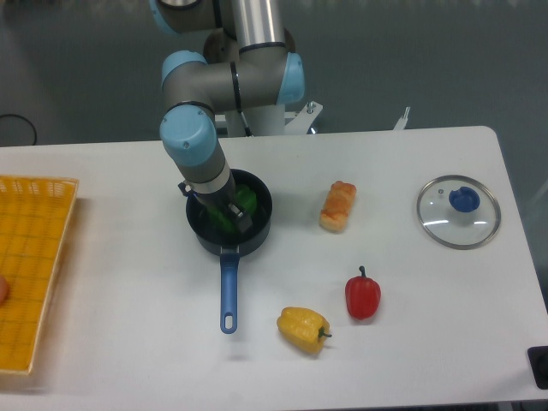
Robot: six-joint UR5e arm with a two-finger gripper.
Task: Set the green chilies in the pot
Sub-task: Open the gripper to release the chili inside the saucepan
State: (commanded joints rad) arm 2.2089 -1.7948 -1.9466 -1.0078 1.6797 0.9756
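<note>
The green chilies (245, 198) are one glossy green pepper, sitting down inside the dark navy pot (259, 227) at the table's left centre. The pot's blue handle (228, 287) points toward the front edge. My gripper (227, 214) reaches down into the pot from above, its fingers closed on the pepper, with green showing on both sides of them. The arm's wrist hides the pot's back-left rim and part of the pepper.
A yellow mesh basket (30, 265) lies at the left edge. To the right of the pot are a bread piece (338, 205), a red pepper (362, 294) and a yellow pepper (303, 329). A glass lid (458, 211) with a blue knob rests at the far right.
</note>
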